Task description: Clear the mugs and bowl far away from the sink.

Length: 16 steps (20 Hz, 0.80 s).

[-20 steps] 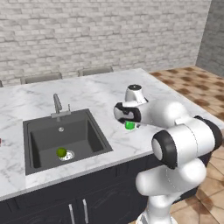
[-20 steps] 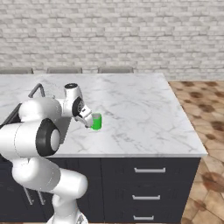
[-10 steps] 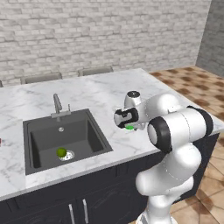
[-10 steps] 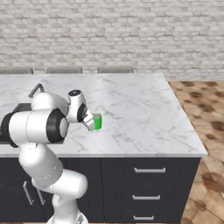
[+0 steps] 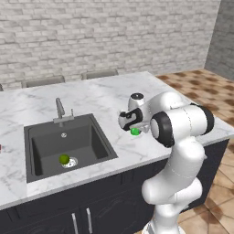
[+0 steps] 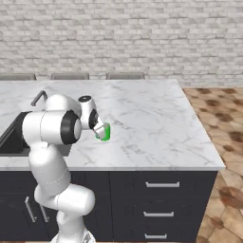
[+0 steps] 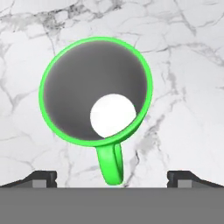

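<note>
One green mug is what we can pick out in the left base view, sitting on the white marble counter well to the right of the sink, mostly hidden behind the gripper hanging right over it. Down in the dark basin there's a small green round fruit next to the silver drain, and the slim faucet stands at the back edge.

Over in the right base view we see the same mug from the other side — upright on the counter, set back from the front edge, with the gripper directly beside and above it. We can't tell how the jaws stand from here.

From the hand view we're looking straight down into the mug: bright green rim, grey inside, white bottom, handle pointing toward the bottom of the picture. The gripper has its two dark fingertips spread wide at the lower corners — well apart from the mug, holding nothing.
</note>
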{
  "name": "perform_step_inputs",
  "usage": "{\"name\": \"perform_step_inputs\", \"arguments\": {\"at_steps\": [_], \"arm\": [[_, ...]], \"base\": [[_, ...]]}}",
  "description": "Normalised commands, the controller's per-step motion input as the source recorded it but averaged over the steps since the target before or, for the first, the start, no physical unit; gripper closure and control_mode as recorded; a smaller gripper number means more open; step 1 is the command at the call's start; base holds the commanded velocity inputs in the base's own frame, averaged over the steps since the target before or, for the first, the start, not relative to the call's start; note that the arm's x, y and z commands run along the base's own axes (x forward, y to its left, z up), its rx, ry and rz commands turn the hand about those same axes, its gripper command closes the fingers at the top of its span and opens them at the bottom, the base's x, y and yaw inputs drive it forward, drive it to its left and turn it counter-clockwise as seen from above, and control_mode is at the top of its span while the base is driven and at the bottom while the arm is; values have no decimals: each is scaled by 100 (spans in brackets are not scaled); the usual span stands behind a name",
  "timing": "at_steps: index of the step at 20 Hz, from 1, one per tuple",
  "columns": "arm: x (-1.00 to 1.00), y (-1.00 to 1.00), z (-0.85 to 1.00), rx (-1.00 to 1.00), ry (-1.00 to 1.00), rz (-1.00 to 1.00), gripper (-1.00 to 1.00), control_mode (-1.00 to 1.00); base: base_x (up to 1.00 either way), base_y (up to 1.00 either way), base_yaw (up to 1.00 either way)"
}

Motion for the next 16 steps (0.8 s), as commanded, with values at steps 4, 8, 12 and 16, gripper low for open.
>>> {"name": "perform_step_inputs", "arguments": {"at_steps": [4, 8, 12, 16], "arm": [[23, -7, -17, 0, 0, -3, -100, -100], [15, -13, -18, 0, 0, -2, -100, -100], [11, -3, -17, 0, 0, -3, -100, -100], [0, 0, -2, 0, -1, -2, 100, -100]], "base": [[0, 0, 0], [0, 0, 0], [0, 0, 0], [0, 0, 0]]}}
